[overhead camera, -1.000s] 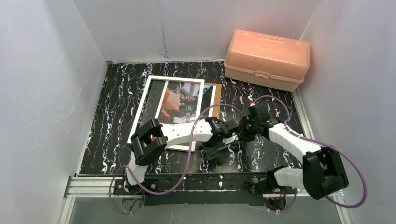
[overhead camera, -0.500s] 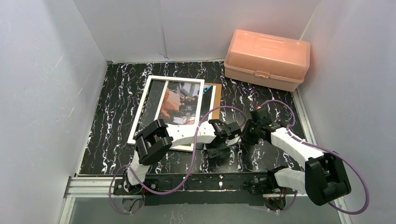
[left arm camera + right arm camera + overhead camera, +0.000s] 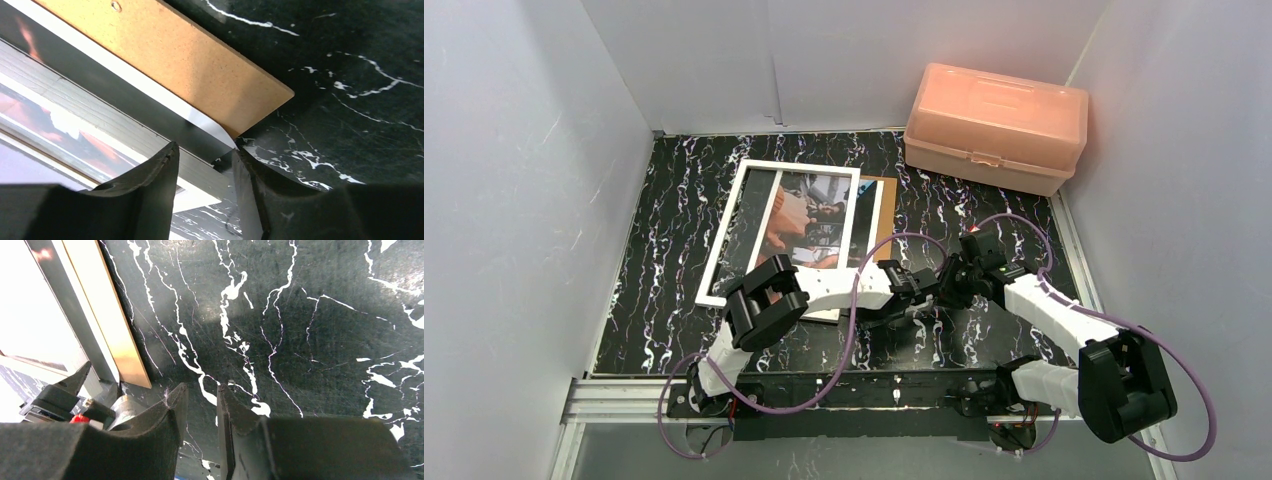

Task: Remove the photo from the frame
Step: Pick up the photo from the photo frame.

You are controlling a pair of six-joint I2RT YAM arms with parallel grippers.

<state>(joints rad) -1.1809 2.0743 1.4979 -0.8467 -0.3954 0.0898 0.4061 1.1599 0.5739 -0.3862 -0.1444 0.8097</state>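
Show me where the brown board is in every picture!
Top external: the brown board is a thin strip just right of the photo, mid-table.
Left wrist: the board fills the upper middle, with its corner pointing right.
Right wrist: it is a narrow slanted strip at the upper left.
Shared landmark: the black marbled table lies beside the board in all three views.

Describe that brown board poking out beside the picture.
The brown board is a thin, flat, tan sheet that looks like pressed fibreboard, with a rounded corner and a small hole. It lies flat on the black marbled table, mostly hidden under the photo, only one long strip showing. The left tool is poised beside its near corner.
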